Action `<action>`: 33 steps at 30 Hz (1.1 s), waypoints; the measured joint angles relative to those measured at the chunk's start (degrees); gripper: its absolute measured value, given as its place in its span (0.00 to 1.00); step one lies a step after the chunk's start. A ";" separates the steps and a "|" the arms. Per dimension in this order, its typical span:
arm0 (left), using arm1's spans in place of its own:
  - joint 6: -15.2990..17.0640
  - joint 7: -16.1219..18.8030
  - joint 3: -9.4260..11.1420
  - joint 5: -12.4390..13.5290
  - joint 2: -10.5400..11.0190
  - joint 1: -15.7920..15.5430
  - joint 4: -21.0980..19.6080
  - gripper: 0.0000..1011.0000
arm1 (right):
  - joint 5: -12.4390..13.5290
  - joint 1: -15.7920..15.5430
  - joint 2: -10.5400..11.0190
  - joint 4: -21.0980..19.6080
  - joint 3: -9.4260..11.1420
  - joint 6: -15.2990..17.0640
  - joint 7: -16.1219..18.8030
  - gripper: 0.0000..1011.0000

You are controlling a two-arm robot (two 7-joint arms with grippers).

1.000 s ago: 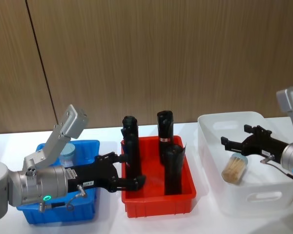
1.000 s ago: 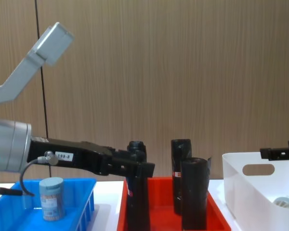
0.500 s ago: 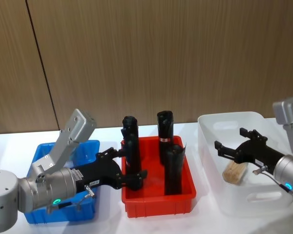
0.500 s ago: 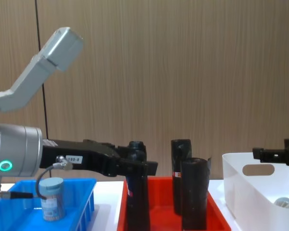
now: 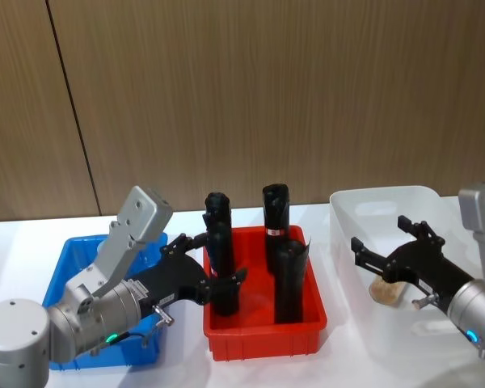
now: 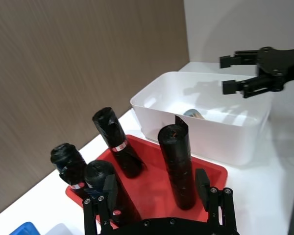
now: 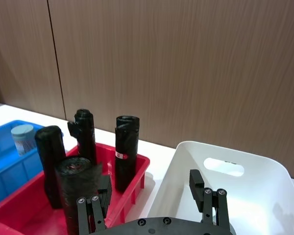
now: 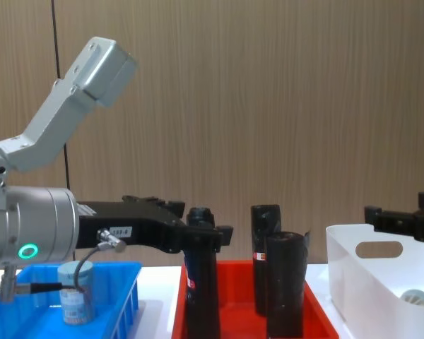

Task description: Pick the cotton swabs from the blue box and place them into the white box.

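While both arms hang above the table, neither holds anything. In the head view the blue box sits at 8 o'clock, a red bin of tall black cylinders at 6 o'clock, and the white box at 4 o'clock.

The left gripper hovers over the edge where the blue box meets the red bin, its fingers spread wide and empty. The right gripper hovers over the white box, also spread wide and empty.

An upright tub of cotton swabs stands in the blue box, at 8 o'clock in the chest view. A second tub lies on its side in the white box.

The upright tub looks light and stiff. Its smooth round wall would likely slip or roll under an off-centre squeeze. The best hold is probably across the body, just under the lid.

In the head view the left arm covers the upright tub and much of the blue box floor, so whether more tubs remain there cannot be told. The right gripper partly hides the lying tub. The label print is too small to read.
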 joint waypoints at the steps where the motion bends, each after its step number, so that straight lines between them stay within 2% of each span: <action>1: -0.38 1.15 0.14 0.17 -0.06 0.29 -0.34 0.99 | -0.03 -0.43 -0.06 -0.50 0.01 -0.21 -0.37 0.99; 14: -3.74 10.94 1.29 1.60 -0.62 2.80 -3.27 0.99 | -0.57 -7.80 -1.12 -9.17 0.11 -3.92 -6.86 0.99; 18: -4.70 13.82 1.62 2.02 -0.78 3.53 -4.14 0.99 | -0.74 -9.11 -1.30 -10.73 0.13 -4.60 -8.08 0.99; 33: -8.45 24.71 2.88 3.64 -1.43 6.34 -7.41 0.99 | -0.77 -10.00 -1.42 -11.71 0.11 -5.00 -8.83 0.99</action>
